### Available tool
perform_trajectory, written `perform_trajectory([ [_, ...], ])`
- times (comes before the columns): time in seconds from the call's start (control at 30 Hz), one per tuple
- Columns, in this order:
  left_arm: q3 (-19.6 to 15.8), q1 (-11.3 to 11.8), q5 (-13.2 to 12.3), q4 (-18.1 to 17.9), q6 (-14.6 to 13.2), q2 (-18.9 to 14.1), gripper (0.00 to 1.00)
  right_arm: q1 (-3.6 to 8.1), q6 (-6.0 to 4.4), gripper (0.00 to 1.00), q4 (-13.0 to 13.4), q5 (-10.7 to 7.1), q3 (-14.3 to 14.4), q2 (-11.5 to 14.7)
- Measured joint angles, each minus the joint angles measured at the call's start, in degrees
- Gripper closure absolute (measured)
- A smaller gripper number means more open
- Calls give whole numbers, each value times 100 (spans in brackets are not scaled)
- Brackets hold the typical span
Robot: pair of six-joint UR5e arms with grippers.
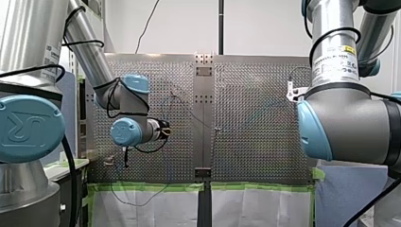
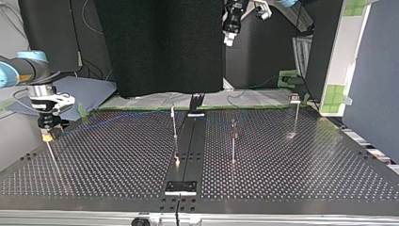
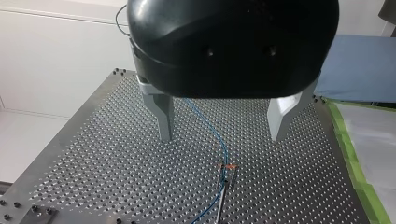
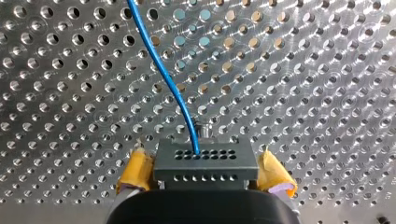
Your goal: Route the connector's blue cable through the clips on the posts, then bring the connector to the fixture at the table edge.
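grey connector (image 4: 204,164) between my right jaws

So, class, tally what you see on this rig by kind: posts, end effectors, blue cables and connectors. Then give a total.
Posts: 4
End effectors: 2, my left end effector and my right end effector
Blue cable: 1
Connector: 1
Total: 8
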State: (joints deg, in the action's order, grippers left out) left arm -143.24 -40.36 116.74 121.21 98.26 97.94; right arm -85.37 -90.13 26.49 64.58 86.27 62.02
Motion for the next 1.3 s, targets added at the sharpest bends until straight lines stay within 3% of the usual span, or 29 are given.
perform_trajectory([
  [0.73, -7, -1, -2, 0, 0, 0, 0, -3, -17, 2, 4, 285, 0, 0],
  [1.3, -5, -1, -1, 0, 0, 0, 0, 11, -116, 2, -2, 804, 0, 0],
])
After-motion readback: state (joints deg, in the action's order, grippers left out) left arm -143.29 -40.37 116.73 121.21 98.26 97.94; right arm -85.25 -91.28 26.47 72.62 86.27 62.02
